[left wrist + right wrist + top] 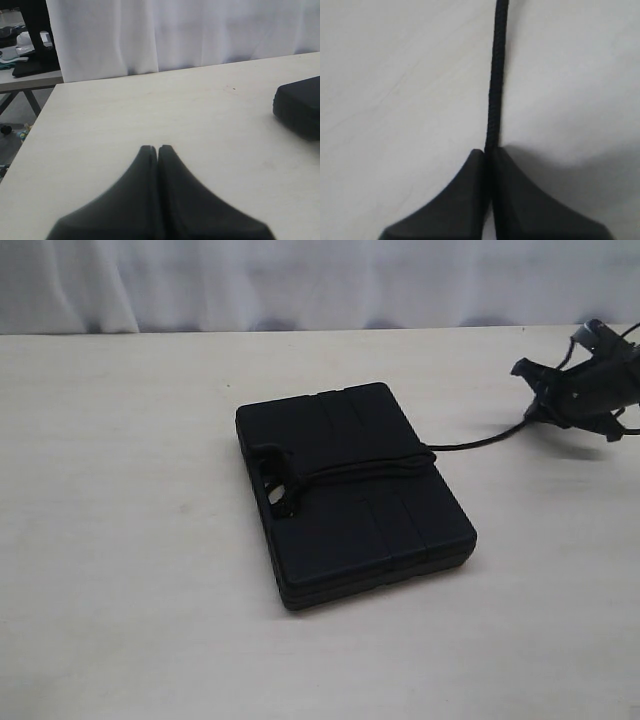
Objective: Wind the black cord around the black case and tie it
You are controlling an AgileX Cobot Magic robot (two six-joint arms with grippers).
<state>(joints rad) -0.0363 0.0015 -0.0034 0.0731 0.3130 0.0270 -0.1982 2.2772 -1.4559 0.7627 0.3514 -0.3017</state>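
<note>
Jaws of the right gripper (pixel 489 151) are pinched shut on the cord (pixel 496 75), which runs from them over the table (pixel 120 540) to the case (pixel 370 530), mid-table, where it crosses the lid and bunches at one edge. The left gripper (pixel 158 148), well apart from the case, has its jaws pressed together on nothing. Wrapping looks done and the tie seems to be in hand: next calls for a steady pull along the cord without dragging the case.
</note>
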